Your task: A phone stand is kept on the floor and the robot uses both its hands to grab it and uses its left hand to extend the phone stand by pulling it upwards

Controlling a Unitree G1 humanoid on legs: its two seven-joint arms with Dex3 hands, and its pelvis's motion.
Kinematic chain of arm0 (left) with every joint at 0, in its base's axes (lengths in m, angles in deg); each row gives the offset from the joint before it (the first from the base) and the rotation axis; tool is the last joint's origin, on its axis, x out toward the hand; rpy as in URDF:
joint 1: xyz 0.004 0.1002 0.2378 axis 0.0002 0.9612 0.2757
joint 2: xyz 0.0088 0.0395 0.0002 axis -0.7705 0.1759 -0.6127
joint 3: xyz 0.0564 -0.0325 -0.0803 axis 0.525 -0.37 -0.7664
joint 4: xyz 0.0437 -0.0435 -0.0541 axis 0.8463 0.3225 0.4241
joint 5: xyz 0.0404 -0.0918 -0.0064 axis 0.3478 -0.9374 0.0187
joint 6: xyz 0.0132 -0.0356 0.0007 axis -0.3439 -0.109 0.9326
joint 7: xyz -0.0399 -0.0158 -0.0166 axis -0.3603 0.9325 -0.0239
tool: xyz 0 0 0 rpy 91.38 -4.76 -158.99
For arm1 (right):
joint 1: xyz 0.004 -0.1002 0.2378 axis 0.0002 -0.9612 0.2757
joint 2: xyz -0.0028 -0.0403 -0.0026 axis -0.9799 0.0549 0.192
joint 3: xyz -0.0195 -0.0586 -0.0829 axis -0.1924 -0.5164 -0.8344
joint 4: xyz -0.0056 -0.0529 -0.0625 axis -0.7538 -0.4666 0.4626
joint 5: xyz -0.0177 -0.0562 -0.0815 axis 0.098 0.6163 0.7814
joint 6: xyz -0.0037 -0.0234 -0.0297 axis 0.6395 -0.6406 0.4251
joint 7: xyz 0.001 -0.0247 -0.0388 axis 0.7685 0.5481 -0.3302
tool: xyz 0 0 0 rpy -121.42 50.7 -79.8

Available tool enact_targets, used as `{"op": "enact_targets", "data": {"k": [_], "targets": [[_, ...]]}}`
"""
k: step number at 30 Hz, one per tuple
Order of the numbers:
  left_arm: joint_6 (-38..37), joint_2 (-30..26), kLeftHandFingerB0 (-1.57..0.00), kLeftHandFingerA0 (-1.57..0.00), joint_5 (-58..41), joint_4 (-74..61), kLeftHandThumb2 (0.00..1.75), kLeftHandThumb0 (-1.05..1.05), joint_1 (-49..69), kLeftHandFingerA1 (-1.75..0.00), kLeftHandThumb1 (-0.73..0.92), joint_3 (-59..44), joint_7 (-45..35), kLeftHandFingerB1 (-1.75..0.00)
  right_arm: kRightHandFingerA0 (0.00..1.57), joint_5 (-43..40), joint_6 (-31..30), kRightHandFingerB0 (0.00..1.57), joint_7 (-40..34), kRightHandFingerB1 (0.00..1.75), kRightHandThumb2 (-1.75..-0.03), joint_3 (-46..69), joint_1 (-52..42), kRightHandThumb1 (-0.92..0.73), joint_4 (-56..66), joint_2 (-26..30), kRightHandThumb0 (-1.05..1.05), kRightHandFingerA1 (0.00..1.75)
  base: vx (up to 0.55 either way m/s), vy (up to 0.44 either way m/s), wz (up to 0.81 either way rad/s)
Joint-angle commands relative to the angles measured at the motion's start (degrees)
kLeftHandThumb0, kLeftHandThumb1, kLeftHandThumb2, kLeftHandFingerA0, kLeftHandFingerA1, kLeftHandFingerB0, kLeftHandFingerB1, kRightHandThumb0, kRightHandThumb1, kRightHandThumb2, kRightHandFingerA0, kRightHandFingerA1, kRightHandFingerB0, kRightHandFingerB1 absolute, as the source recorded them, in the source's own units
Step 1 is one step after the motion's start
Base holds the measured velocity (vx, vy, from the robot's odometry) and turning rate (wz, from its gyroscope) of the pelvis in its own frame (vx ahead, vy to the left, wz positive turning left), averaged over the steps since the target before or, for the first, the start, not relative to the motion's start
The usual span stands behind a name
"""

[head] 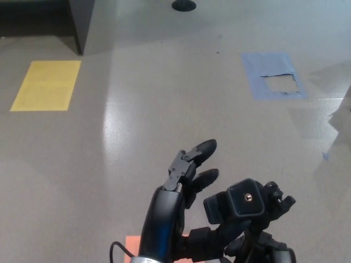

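Observation:
The phone stand's black head (245, 200), a square plate with a centre screw and side knobs, rises at the bottom right of the head view. My left hand (184, 189) comes up from the bottom edge just left of it. Two fingers (200, 150) point up and to the right, while the thumb reaches toward the neck under the plate. Nothing sits between the fingers, so the hand is open. Dark parts of my right hand (271, 252) show low down around the stand's pole; its grip is hidden by the head.
On the grey floor lie a yellow rectangle (46, 85) at the far left, a blue taped patch (274, 76) at the far right and an orange mark (131, 244) near my left forearm. A dark cabinet corner (82, 24) and a black round base (184, 5) stand at the top.

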Motion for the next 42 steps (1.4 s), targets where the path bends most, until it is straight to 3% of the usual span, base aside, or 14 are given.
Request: {"op": "enact_targets", "data": {"k": [1,6,8,9,13,14,15,21,23,27,30,31,41,42], "targets": [[8.32,1.70,0.00,0.00,5.92,-1.54,0.54,-1.05,-0.72,-0.61,0.56,1.32,2.86,-0.56,1.35,0.60,3.18,1.26,-0.57,1.41,-0.61,-1.11,-0.41,-0.64,-0.85,-0.25,-0.23,1.44,0.00,0.000,0.00],[9.65,1.75,0.00,0.00,5.22,-1.59,0.57,-1.05,-1.29,-0.60,0.56,1.16,1.67,-0.57,1.34,0.40,3.47,1.26,-0.67,1.37,-0.62,-1.39,-0.39,-0.63,-1.15,-0.36,-0.22,1.43,0.00,0.000,0.00],[9.84,1.34,0.00,0.00,4.85,-1.29,0.57,-1.05,-1.83,-0.63,0.52,1.33,0.73,-0.60,1.34,-1.39,1.81,1.05,0.90,0.99,-0.90,-0.91,-0.63,-0.44,-0.38,-1.01,-0.25,1.23,0.00,0.000,0.00],[10.14,1.01,0.00,0.00,4.55,-1.39,0.58,-1.05,-2.17,-0.62,0.52,1.41,0.02,-0.66,1.31,-1.71,1.29,1.02,1.08,0.78,-0.59,-0.77,-0.57,-0.62,-0.16,-1.20,-0.29,1.12,0.00,0.000,0.00],[11.36,0.69,0.00,0.00,2.78,-1.83,0.80,-1.05,-2.57,-0.68,0.38,1.29,-1.82,-0.68,1.29,-1.58,0.71,1.04,1.26,0.76,-0.59,-0.71,-0.47,-0.63,0.26,-1.22,-0.31,1.08,0.00,0.000,0.00],[9.65,3.11,-1.39,-1.23,0.98,-0.78,0.52,-0.87,-2.03,-0.86,0.36,0.44,-0.36,-0.80,1.24,-1.92,0.78,1.02,1.75,0.78,-0.59,-0.60,-0.42,-0.64,0.49,-1.18,-0.33,0.97,0.00,0.000,0.00],[8.20,4.65,-1.55,-1.50,0.29,0.02,0.67,-0.81,-1.59,-1.00,0.27,0.12,0.88,-1.03,1.19,-1.72,0.84,1.01,1.74,0.80,-0.59,-0.66,-0.44,-0.65,0.65,-1.04,-0.35,0.95,0.00,0.000,0.00],[2.73,6.27,-1.55,-1.53,-0.42,2.78,0.83,-0.60,-1.46,-1.22,0.35,0.25,2.39,-1.29,1.18,-2.49,1.32,1.02,2.49,0.76,-0.58,-0.30,-0.64,-0.62,0.70,-1.28,-0.33,0.88,0.00,0.000,0.00],[2.77,7.45,-1.53,-1.57,-2.89,3.01,0.70,-0.77,-2.03,-1.18,0.25,0.96,0.94,-1.20,0.86,-0.33,-3.78,0.52,1.44,0.90,-0.94,-0.87,-0.79,-0.56,2.10,-0.86,-0.53,1.04,0.00,0.000,0.00],[0.37,8.39,-1.47,-1.48,-3.52,4.04,0.77,-0.39,-2.15,-1.32,0.01,1.51,1.97,-1.32,0.47,3.53,-6.88,0.29,-0.05,1.18,-0.60,-2.99,-1.50,-0.70,4.63,0.49,-0.43,1.27,0.00,0.000,0.00],[1.38,8.62,-1.48,-1.49,-5.18,3.22,0.76,-0.39,-1.79,-1.32,0.01,1.93,1.22,-1.32,0.58,3.99,-9.57,0.46,0.17,1.11,-0.59,-3.57,-2.31,-0.73,6.32,0.76,-0.47,1.17,0.00,0.000,0.00],[2.22,7.97,-1.47,-1.48,-5.02,1.68,0.76,-0.39,-1.72,-1.32,0.01,2.68,0.79,-1.32,0.01,10.13,-11.82,0.02,-2.68,1.24,-0.65,-6.25,-2.19,-0.84,7.18,3.22,-0.52,1.40,0.00,0.000,0.00],[2.95,6.38,-1.45,-1.46,-5.38,-5.41,0.77,-0.37,-2.02,-1.30,0.06,6.46,0.63,-1.29,0.00,16.04,-17.34,0.13,-7.41,1.12,-0.58,-11.08,-0.87,-0.86,7.00,7.34,-0.51,1.19,0.00,0.000,0.00],[1.63,6.53,-1.33,-1.36,-2.38,-12.25,0.82,-0.36,-8.16,-1.24,0.16,8.17,-0.38,-1.22,1.04,1.79,-7.67,0.82,-2.89,0.96,-0.61,-4.12,-1.70,-0.67,3.86,2.97,-0.39,1.00,0.00,0.000,0.00]]}}
